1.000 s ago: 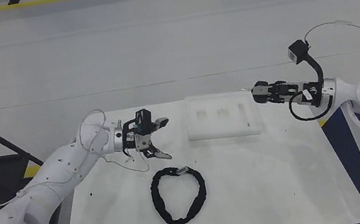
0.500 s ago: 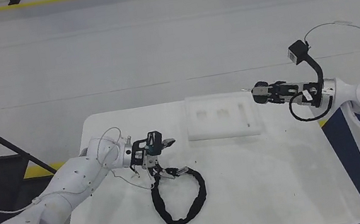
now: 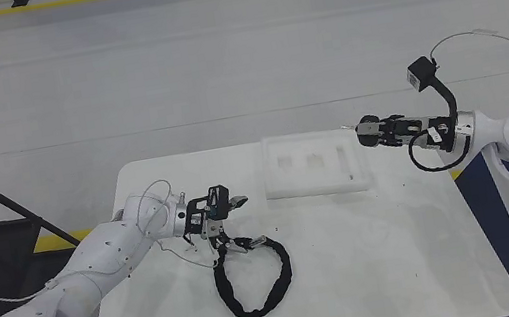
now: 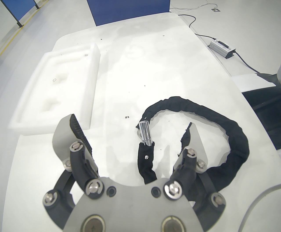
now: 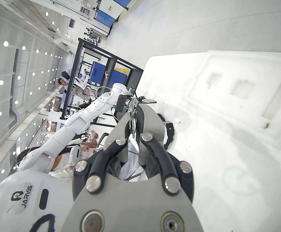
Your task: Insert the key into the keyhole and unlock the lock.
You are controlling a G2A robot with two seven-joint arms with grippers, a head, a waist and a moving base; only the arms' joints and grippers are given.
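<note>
Top: left end effector [image 3: 237, 224] wide open, straddling one end of the lock [image 3: 282, 267] on the surface [image 3: 403, 255]; right end effector [image 3: 361, 130] well apart from it.
Left wrist: lock's chrome cylinder [image 4: 145, 133] sits between the fingers [image 4: 65, 131], clear of both.
Right wrist: fingers pinched shut on the key [image 5: 132, 125].

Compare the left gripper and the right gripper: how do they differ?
The left gripper is open; the right gripper is shut, seemingly on the key. The left gripper brackets the metal end of the lock; the right gripper is beside the foam tray. Both share one build.
</note>
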